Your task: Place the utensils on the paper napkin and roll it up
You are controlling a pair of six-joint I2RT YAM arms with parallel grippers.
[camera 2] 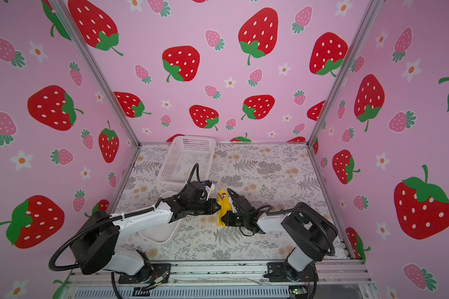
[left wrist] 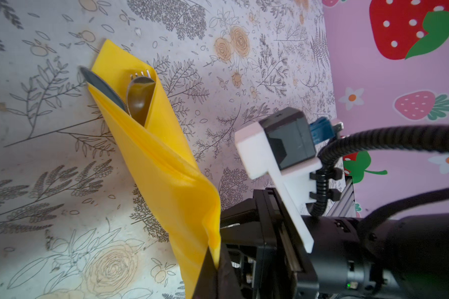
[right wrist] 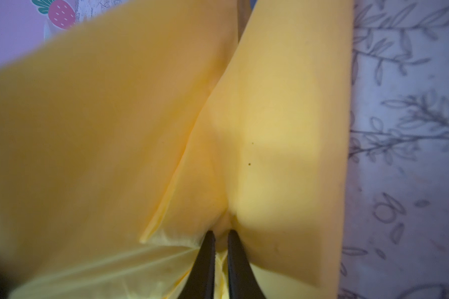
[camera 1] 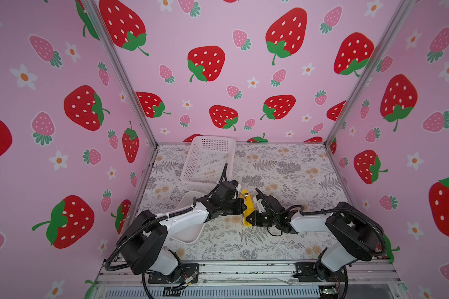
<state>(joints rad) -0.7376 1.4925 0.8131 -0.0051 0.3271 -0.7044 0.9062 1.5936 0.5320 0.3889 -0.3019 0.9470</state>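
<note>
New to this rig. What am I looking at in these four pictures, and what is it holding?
Two robot arms are bolted to the near edge of a floral table inside a strawberry-print booth. Both top views come from one stereo camera overhead. The other two pictures come from a camera on each arm's wrist.

On the table are a white basket at the back and a white tray partly under the left arm. In the middle is the yellow paper napkin, folded loosely round the utensils. The heads of a knife, a spoon and a fork stick out of its far end.

The left fingers are shut on one corner of the napkin. The right fingers pinch the paper from the opposite side. The roll looks loose and not yet finished.
</note>
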